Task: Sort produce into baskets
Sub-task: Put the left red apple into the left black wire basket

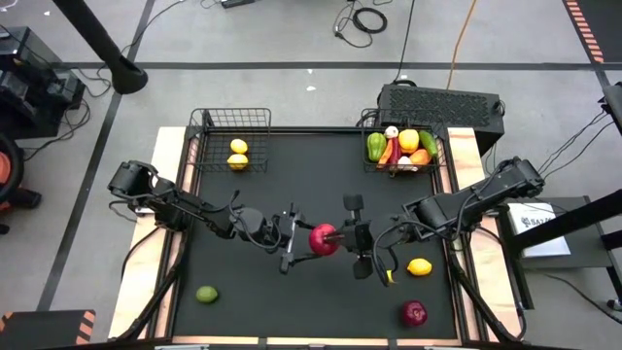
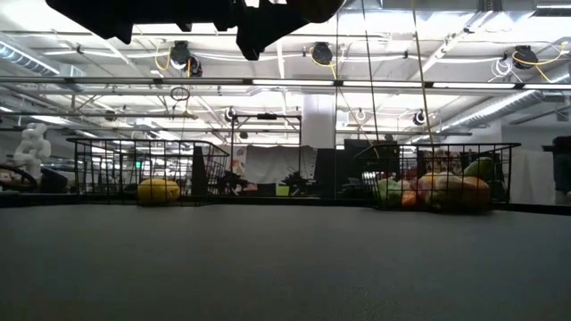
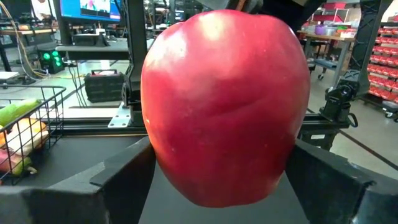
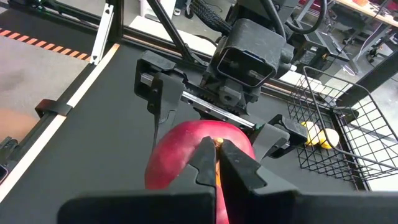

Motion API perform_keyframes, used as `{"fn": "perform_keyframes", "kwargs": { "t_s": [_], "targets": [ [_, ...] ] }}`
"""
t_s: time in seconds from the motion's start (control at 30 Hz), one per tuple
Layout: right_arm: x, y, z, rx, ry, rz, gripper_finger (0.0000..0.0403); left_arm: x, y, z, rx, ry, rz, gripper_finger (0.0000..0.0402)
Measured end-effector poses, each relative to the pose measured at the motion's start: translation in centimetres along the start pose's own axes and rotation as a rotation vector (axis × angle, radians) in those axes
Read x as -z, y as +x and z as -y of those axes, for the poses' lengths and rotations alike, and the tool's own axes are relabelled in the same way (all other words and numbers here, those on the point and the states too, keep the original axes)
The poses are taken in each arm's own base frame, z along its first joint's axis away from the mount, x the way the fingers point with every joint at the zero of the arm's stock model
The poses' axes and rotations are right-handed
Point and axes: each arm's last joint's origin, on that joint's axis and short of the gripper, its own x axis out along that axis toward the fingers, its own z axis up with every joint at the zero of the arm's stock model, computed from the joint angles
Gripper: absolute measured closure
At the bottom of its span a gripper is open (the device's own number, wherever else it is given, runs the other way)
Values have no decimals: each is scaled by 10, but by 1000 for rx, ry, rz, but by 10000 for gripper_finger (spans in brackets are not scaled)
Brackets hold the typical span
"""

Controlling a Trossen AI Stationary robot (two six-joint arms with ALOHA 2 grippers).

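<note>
While both arms meet mid-table over an apple (image 1: pixel 323 239), sorting looks partly done; left gripper (image 1: pixel 296 239) stands wide around it, fingers flanking it, contact not certain; right gripper (image 4: pixel 216 163) is pinched shut at the apple's stem end. Left basket (image 1: pixel 208 123), at 11 o'clock, holds two lemons (image 1: pixel 238 154); right basket (image 1: pixel 435 146), at 1 o'clock, holds mixed vegetables and garlic. Left loose: lime (image 1: pixel 206 294) at 8 o'clock, lemon (image 1: pixel 419 266) and second apple (image 1: pixel 414 313) around 4 to 5.
</note>
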Motion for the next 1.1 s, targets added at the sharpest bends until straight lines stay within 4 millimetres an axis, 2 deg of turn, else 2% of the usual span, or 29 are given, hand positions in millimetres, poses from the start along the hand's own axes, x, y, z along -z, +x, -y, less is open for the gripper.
{"fn": "perform_keyframes", "kwargs": {
  "t_s": [0.4, 0.53, 0.8, 0.93, 1.1],
  "targets": [
    [0, 0, 0, 0, 8, 2, 392, 0, 0, 0, -1, 18, 0, 66],
    [-2, 0, 0, 7, 16, 22, 355, 1, 0, 0, -3, 20, -9, 66],
    [-10, -6, 3, 18, 21, 100, 250, 2, 0, -1, -20, 23, -24, 66],
    [-19, -21, 8, 27, 44, 173, 218, 3, -2, -4, -39, 33, -59, 66],
    [-21, -50, 14, 71, 52, 183, 202, -5, -13, -15, -90, 50, -153, 66]
  ]
}}
